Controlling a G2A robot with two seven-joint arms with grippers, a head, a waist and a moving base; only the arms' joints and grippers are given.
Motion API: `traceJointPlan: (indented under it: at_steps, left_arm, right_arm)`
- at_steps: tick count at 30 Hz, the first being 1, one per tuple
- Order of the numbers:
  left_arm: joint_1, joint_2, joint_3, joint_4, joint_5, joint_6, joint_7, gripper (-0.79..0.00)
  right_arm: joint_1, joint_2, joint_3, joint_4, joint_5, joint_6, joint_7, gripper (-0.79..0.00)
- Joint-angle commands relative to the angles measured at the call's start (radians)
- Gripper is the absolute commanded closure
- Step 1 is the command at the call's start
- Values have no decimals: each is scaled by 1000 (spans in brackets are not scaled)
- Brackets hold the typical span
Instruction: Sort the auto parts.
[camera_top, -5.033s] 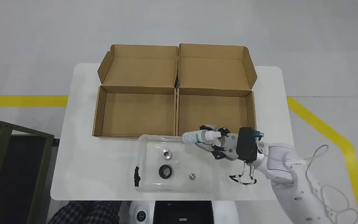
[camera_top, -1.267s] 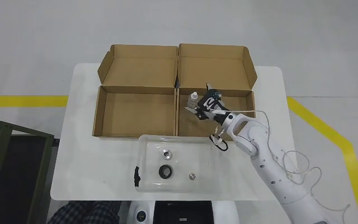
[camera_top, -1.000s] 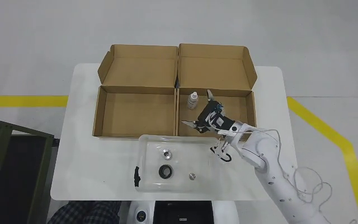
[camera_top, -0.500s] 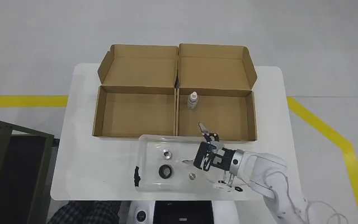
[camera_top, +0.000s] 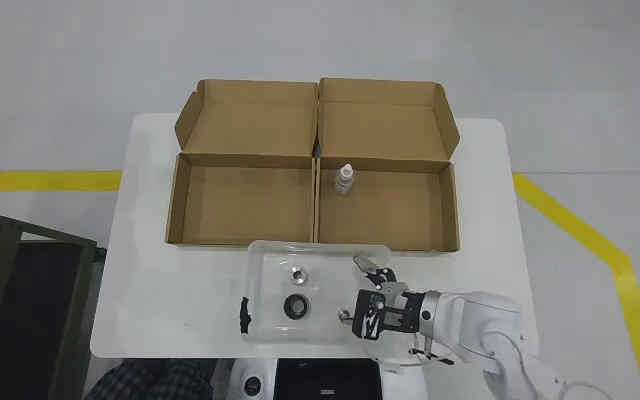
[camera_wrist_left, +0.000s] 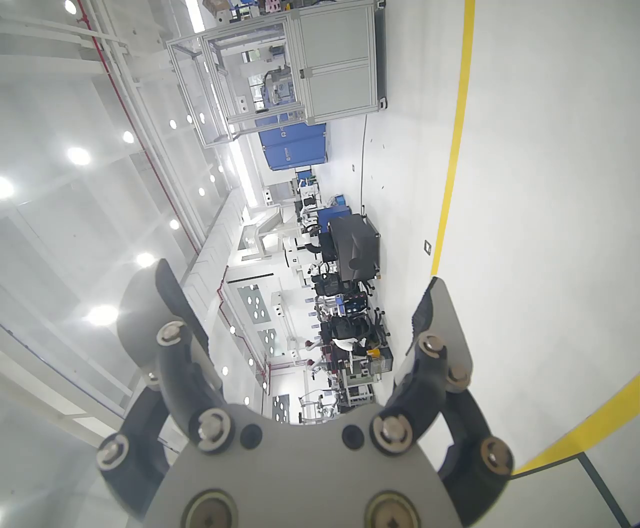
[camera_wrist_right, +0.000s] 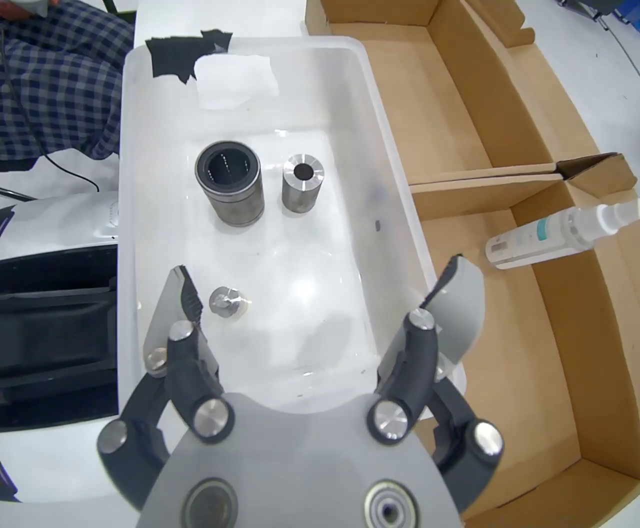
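A clear plastic bin (camera_top: 252, 262) sits at the table's near edge. In it stand a dark ring bearing (camera_top: 296, 306) (camera_wrist_right: 230, 182), a grey metal cylinder (camera_top: 297, 272) (camera_wrist_right: 303, 182) and a small silver stud (camera_top: 343, 314) (camera_wrist_right: 227, 301). My right gripper (camera_top: 358, 295) (camera_wrist_right: 320, 280) hovers open over the bin's right half, nothing between its fingers, the stud beside one fingertip. A white spray bottle (camera_top: 344, 179) (camera_wrist_right: 555, 237) stands in the right cardboard box (camera_top: 400, 215), at its far left corner. My left gripper (camera_wrist_left: 300, 280) is open and empty, facing the room.
An open left cardboard box (camera_top: 245, 205) adjoins the right one behind the bin; both lids lie folded back at the back. Black tape (camera_top: 243, 316) marks the bin's near left rim. White table (camera_top: 150, 260) lies bare left of the bin.
The right gripper carried the spray bottle from over the bin into the right box, let it go standing there, then drew back over the bin, open.
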Motion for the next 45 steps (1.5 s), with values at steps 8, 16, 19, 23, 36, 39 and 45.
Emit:
traceJointPlan:
  at_steps: [8, 16, 19, 23, 36, 39, 45]
  left_arm:
    - [0, 0, 0, 0, 0, 0, 0, -785]
    - [0, 0, 0, 0, 0, 0, 0, -785]
    - [0, 0, 0, 0, 0, 0, 0, -785]
    - [0, 0, 0, 0, 0, 0, 0, -785]
    - [0, 0, 0, 0, 0, 0, 0, -785]
    - [0, 0, 0, 0, 0, 0, 0, -785]
    - [0, 0, 0, 0, 0, 0, 0, -785]
  right_arm:
    - [16, 5, -42, 13, -28, -27, 43, -542]
    - [31, 9, -81, 38, -24, -54, 87, -489]
    - [40, 10, -93, 54, -24, -58, 105, -471]
    - [55, 11, -112, 71, -17, -68, 123, -443]
    - [125, 8, -192, 136, -1, -80, 187, -363]
    - [137, 8, -205, 145, 3, -73, 195, -360]
    - [151, 9, -220, 153, 8, -72, 205, -49]
